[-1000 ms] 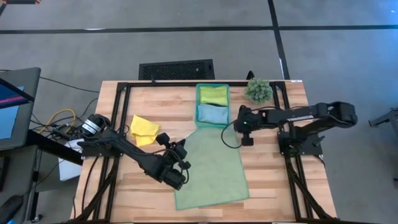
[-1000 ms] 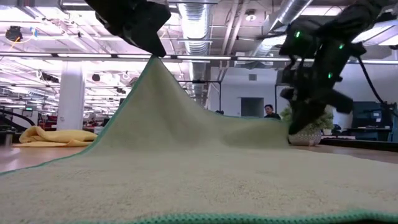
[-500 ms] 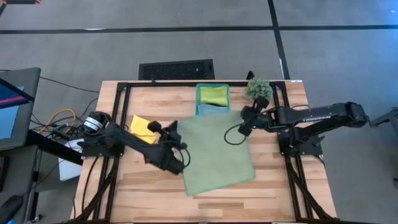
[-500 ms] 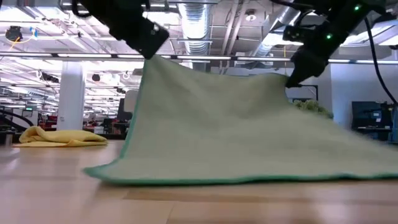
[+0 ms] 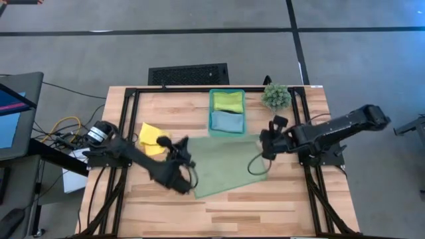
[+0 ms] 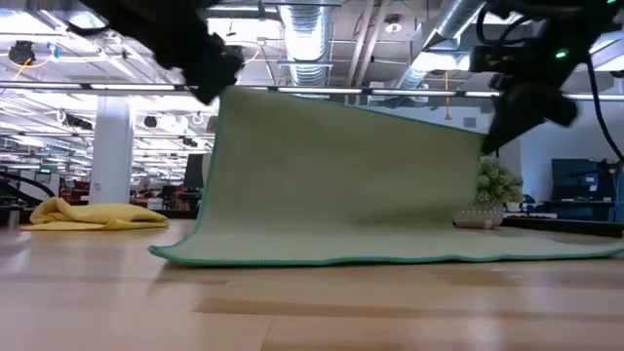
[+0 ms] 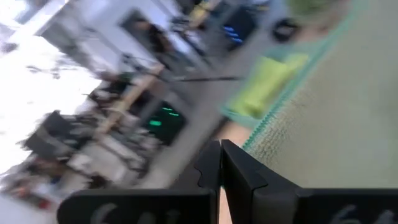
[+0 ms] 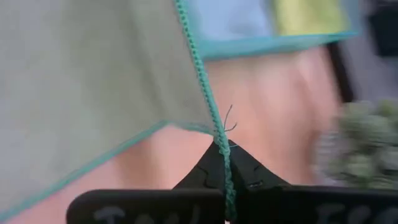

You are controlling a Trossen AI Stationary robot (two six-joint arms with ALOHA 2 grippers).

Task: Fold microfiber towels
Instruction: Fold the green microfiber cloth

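A pale green towel hangs as a sheet between my two grippers, with its lower edge resting on the wooden table. My left gripper is shut on the towel's upper left corner, and my right gripper is shut on its upper right corner. A crumpled yellow towel lies on the table to the left. A lime green towel and a light blue towel lie in the teal bin. My left gripper pinches the towel's upper left corner between its two fingers, beside the teal-stitched edge. That corner is lifted clear, and the towel hangs below it. My right gripper pinches the teal-stitched edge right at the upper right corner, slanting down from the right. The corner is held up, lower than the left one, with the top edge stretched between the two holds.
A small spiky green plant stands at the far right, close behind my right gripper. The teal bin sits at the far middle of the table. Bare wood lies along the near edge. A black frame runs round the table.
My left gripper has carried its corner toward the far edge. My right gripper has risen and shifted slightly to the right. The towel, spread flat toward the near edge before, has been drawn away from that edge and stands as a sheet with only its lower edge on the table.
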